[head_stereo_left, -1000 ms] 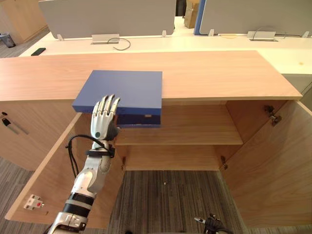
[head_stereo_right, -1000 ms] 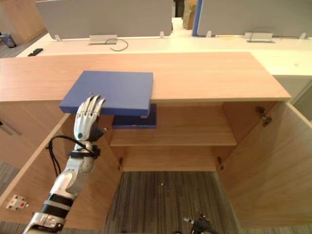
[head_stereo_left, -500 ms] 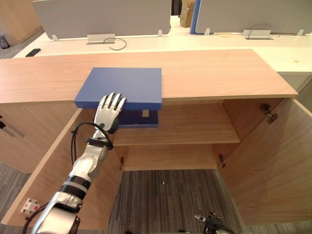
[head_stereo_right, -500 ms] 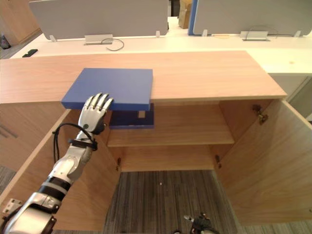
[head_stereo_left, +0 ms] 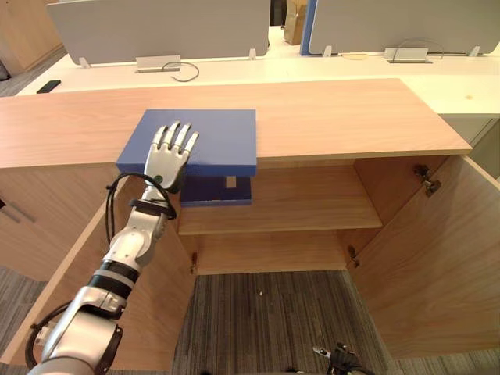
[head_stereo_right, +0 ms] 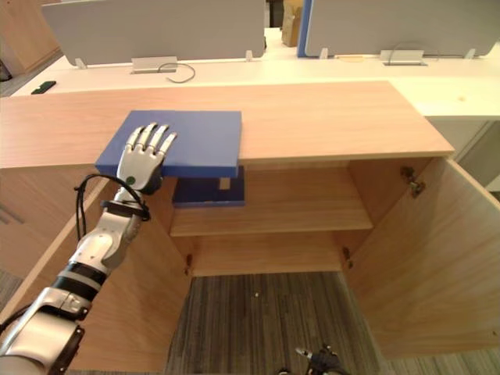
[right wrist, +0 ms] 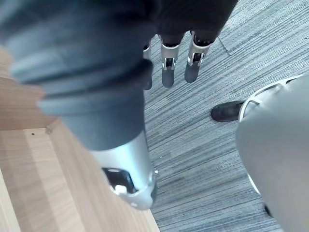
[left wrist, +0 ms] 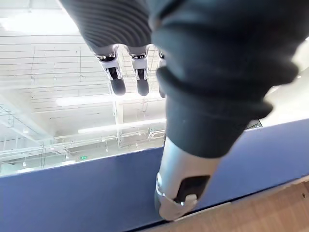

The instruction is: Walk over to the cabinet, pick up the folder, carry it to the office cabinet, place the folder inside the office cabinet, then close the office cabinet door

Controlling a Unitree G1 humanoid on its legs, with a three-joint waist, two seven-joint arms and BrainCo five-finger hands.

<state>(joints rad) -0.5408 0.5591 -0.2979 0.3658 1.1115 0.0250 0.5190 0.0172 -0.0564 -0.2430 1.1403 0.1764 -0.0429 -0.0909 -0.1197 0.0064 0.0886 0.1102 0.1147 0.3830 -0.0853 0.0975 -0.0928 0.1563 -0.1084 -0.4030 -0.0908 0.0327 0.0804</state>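
A flat blue folder (head_stereo_left: 215, 137) lies on the wooden cabinet top (head_stereo_left: 336, 117), its near edge hanging over the open front. My left hand (head_stereo_left: 168, 156) is open over the folder's near left corner, fingers straight and spread, pointing away from me. In the left wrist view the fingers (left wrist: 116, 82) reach out above the blue folder (left wrist: 72, 198); I cannot tell whether they touch it. My right hand (right wrist: 166, 67) hangs low over grey carpet (right wrist: 203, 145) with relaxed, straight fingers.
Both cabinet doors stand open: the left door (head_stereo_left: 78, 289) under my left arm, the right door (head_stereo_left: 437, 258) swung wide. A dark blue item (head_stereo_left: 215, 190) sits on the inner shelf (head_stereo_left: 305, 207) below the folder. Behind are a white desk, grey screens (head_stereo_left: 156, 27) and a black phone (head_stereo_left: 48, 86).
My left hand has moved further forward over the folder's top surface. The view has shifted a little; the folder has moved slightly back.
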